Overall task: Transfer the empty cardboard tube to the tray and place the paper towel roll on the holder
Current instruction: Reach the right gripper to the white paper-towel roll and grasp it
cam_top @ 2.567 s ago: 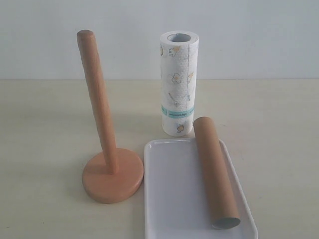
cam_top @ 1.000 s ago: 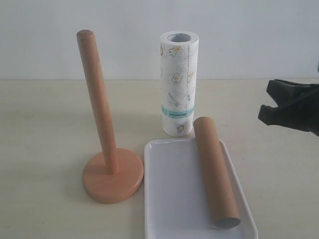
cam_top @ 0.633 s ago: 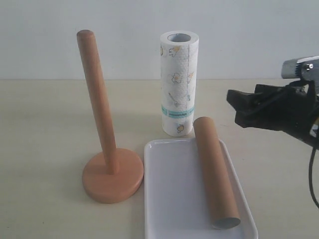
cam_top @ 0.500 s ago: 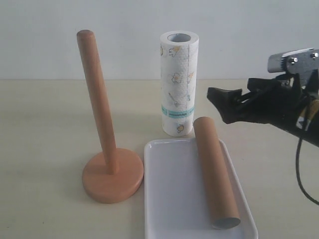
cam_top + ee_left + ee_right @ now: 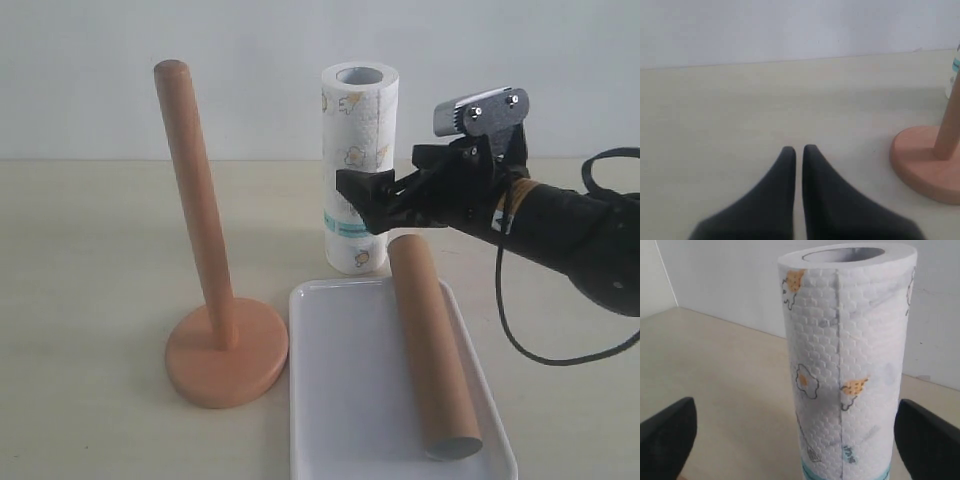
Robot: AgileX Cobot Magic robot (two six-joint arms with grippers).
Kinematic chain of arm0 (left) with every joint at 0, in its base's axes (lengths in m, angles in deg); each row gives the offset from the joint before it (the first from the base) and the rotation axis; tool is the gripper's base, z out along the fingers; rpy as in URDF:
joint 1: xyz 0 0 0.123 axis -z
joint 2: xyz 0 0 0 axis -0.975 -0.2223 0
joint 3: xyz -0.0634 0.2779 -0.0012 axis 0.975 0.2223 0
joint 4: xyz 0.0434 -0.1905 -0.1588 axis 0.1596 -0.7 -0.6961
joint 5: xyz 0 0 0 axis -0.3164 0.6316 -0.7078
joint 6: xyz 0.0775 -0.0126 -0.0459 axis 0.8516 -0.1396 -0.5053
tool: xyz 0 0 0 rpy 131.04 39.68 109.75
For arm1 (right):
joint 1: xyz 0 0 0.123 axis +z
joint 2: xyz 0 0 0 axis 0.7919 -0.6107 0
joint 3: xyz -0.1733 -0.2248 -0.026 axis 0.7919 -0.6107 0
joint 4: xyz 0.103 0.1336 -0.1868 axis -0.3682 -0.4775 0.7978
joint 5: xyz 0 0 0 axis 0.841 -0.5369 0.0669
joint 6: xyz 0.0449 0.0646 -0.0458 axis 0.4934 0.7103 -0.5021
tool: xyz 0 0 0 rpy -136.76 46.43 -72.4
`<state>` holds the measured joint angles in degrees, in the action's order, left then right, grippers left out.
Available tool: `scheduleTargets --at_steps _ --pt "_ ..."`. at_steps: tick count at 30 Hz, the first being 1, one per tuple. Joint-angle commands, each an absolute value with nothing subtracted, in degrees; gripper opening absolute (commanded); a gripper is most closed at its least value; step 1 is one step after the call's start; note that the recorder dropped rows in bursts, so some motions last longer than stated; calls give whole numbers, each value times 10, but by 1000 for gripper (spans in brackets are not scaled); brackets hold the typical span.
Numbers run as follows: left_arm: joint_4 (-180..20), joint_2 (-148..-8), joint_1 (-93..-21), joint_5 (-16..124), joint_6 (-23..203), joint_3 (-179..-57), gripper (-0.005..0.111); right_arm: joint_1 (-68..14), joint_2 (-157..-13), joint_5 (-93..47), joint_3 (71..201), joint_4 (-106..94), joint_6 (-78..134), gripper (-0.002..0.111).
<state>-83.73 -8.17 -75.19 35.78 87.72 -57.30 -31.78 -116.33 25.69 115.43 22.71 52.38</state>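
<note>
**A:** Right gripper (image 5: 797, 439): jaws spread wide, fingers just short of the roll (image 5: 850, 365), at its lower half. The wrist view shows the roll still ahead of the fingers, so there is no contact.

**B:** Roll position?

**A:** It stands upright on the table (image 5: 90, 250) with the hollow core up, just behind the far rim of the tray (image 5: 340, 400). It is not yet on the holder.

**B:** Tube?

**A:** The tube (image 5: 430, 350) lies lengthwise in the tray along the right side. Its far end is at the far rim, just beside the foot of the roll. The right arm reaches in above that end.

**B:** Holder?

**A:** The holder (image 5: 200, 250) is left of the tray, its disc base just beside the tray's left rim. It is well apart from the right gripper.

**B:** Left gripper?

**A:** Left gripper (image 5: 797, 152): fingers pressed together, nothing between them, well above the table. The holder's base is near it, apart.
</note>
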Motion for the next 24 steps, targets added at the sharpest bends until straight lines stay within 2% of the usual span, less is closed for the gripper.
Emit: scheduleTargets --at_steps 1,24 --pt "-839 -80 -754 360 878 -571 4 -317 -1199 281 1183 218 518 105" --pt "-839 -80 -754 360 878 -571 4 -317 -1327 272 1310 196 509 105"
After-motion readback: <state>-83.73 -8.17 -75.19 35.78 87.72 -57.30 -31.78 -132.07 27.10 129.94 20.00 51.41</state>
